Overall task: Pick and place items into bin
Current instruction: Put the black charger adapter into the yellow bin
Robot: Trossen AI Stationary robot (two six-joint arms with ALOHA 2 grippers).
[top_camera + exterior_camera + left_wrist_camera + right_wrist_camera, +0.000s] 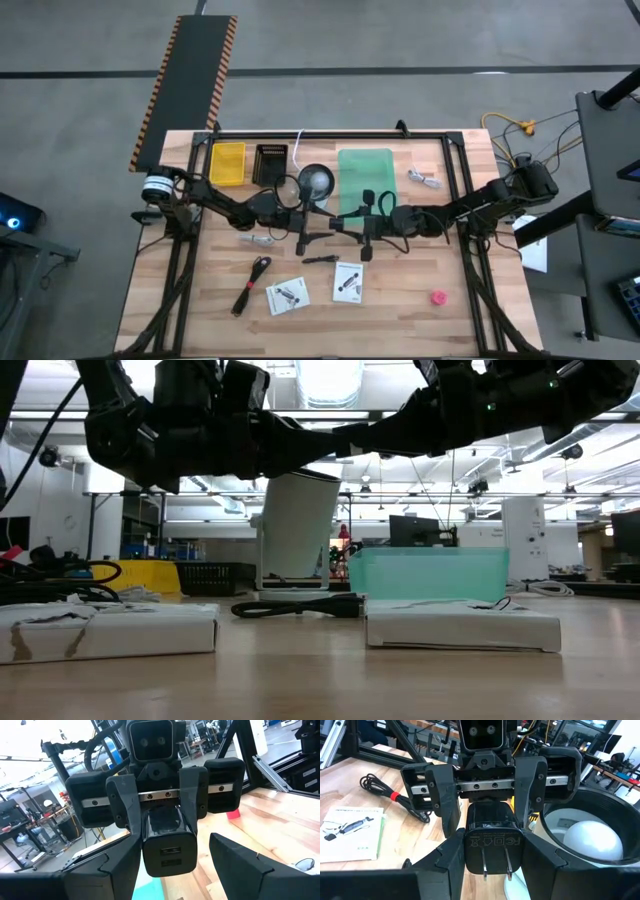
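Note:
A black plug-in charger [492, 845] hangs in the air between my two grippers, which meet over the table's middle [338, 226]. My right gripper [491, 840] is shut on it. The charger's metal prongs [495, 865] point back at the right wrist, and its port face [170, 857] points at the left wrist. My left gripper [174, 839] is open. Its fingers stand on either side of the charger's port end, with a clear gap at one finger [235, 860]. The teal bin [365, 175] sits just beyond, toward the far edge. My right gripper pinches the charger between its two fingers [447, 857] by its side walls [470, 845] at the prong end. It comes level from the table's right. The charger is lifted clear of the table and lies level along the fingers. My left gripper: whether one finger [125, 855] touches the charger's side, I cannot tell.
On the table lie two white packets [287, 295] [348, 283], a black cable [250, 285], a small bundled black cable [318, 259], silver pieces [425, 180] [260, 240] and a red knob [438, 297]. A yellow bin [227, 162], a black bin [270, 163] and a white round vessel [315, 180] stand at the far side.

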